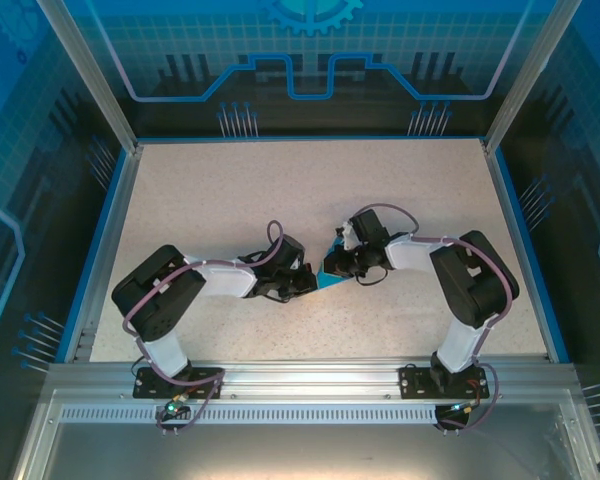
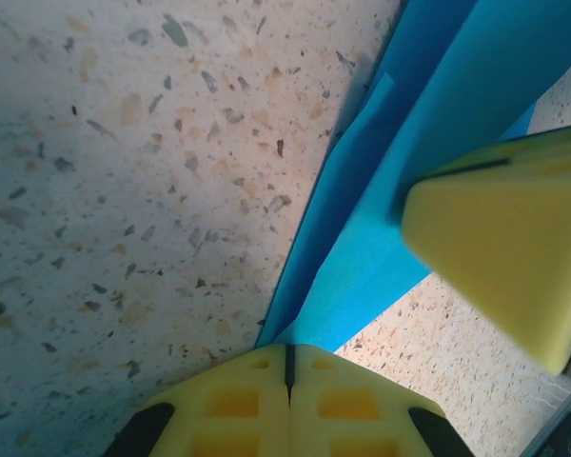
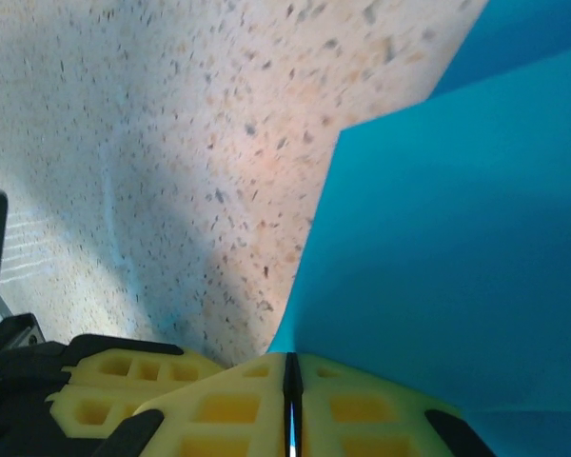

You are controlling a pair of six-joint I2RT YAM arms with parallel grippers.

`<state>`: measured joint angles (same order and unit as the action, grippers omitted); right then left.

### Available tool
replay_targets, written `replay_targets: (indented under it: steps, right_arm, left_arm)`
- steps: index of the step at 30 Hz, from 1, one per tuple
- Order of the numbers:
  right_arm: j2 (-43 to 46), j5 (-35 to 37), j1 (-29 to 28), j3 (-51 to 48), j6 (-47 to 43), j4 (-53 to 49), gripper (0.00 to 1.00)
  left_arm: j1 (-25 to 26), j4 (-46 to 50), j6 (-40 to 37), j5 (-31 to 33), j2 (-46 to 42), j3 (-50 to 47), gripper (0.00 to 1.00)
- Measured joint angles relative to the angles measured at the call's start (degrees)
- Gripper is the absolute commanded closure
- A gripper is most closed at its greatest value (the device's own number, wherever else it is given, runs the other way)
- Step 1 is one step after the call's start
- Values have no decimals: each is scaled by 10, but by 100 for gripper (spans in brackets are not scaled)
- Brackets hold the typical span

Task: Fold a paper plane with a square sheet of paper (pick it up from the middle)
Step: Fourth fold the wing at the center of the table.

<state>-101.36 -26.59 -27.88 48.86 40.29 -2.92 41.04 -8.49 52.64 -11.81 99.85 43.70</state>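
Blue and creased, the sheet of paper (image 1: 329,281) sits near the middle of the speckled worktop (image 1: 280,190), somewhat toward its near edge. It lies between the left gripper (image 1: 300,284) and the right gripper (image 1: 337,263), which meet closely there.

At the left wrist, the left gripper (image 2: 288,365) has its yellow pads pressed together, pinching the tip of the sheet (image 2: 409,143). Layered folds run away from it, and the right gripper's yellow fingers (image 2: 500,252) clamp the paper further along.

At the right wrist, the right gripper (image 3: 292,381) is clenched on the sheet's (image 3: 457,267) lower edge, and the paper rises to the right.
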Motion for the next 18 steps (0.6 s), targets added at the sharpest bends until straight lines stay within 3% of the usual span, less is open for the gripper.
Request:
replay_targets:
  steps: [18]
  right_arm:
    - [-10,-1,-25,-4,-3,0,94]
  left_arm:
    - [0,-9,0,0,-1,-5,100]
